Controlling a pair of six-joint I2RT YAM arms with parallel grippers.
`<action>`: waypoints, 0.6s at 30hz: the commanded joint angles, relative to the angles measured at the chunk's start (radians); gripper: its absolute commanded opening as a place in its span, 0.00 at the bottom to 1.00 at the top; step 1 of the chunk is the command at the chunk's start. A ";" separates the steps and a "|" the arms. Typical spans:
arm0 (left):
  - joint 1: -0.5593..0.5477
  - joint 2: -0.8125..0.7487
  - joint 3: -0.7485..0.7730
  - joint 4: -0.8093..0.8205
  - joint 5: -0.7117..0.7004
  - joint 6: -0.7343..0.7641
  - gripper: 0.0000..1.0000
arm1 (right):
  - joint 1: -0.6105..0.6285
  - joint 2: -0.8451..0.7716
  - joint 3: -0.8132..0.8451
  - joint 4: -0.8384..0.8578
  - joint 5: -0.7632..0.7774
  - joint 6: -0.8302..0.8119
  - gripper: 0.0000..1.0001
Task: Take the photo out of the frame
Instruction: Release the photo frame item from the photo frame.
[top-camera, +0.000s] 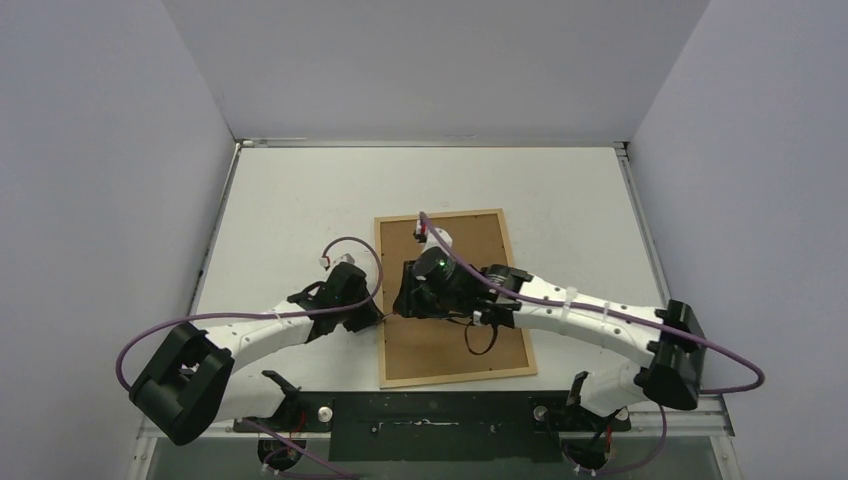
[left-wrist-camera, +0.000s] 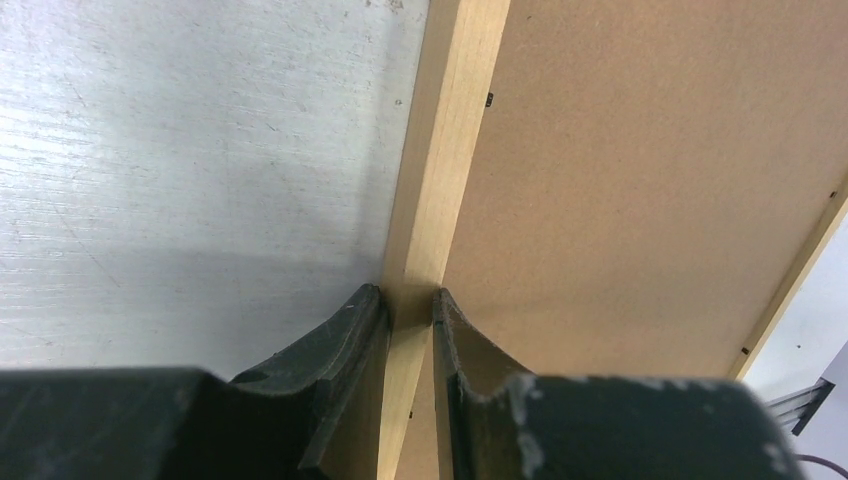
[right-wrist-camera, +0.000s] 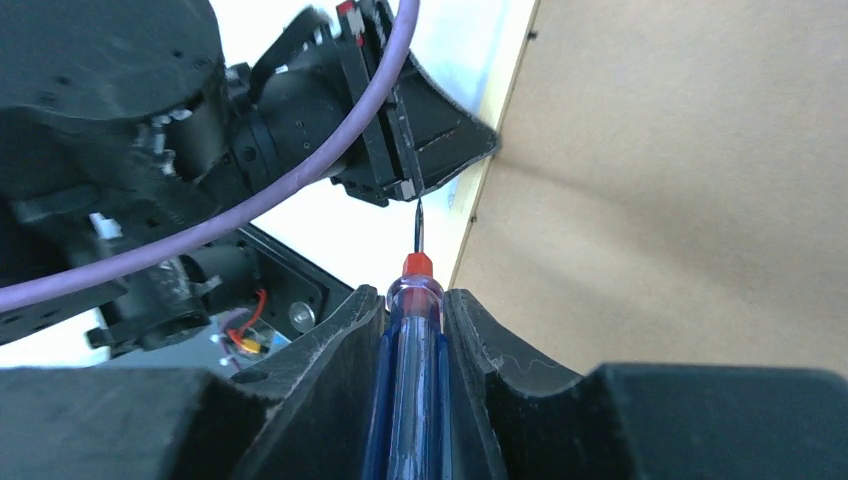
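Tools, you see two: left tool (left-wrist-camera: 410, 300) clamps the one frame (left-wrist-camera: 445, 150) at lower centre, right tool (right-wrist-camera: 415, 300) grasps one screwdriver (right-wrist-camera: 410, 385).

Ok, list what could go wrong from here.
1. The screwdriver in the right gripper points close to the left gripper. A slip could jab that gripper instead of working the frame's edge.
2. The left gripper pinches only the thin moulding of the frame, so prying might twist it loose.
3. The tip could gouge the backing panel.
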 joint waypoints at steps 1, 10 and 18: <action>-0.006 -0.023 0.021 -0.047 0.044 0.024 0.00 | -0.056 -0.151 -0.082 -0.014 0.029 0.040 0.00; -0.005 -0.044 0.035 -0.072 0.046 0.060 0.00 | -0.167 -0.231 -0.305 0.143 -0.163 0.077 0.00; -0.007 -0.049 0.022 -0.070 0.065 0.067 0.00 | -0.170 -0.187 -0.451 0.457 -0.316 0.164 0.00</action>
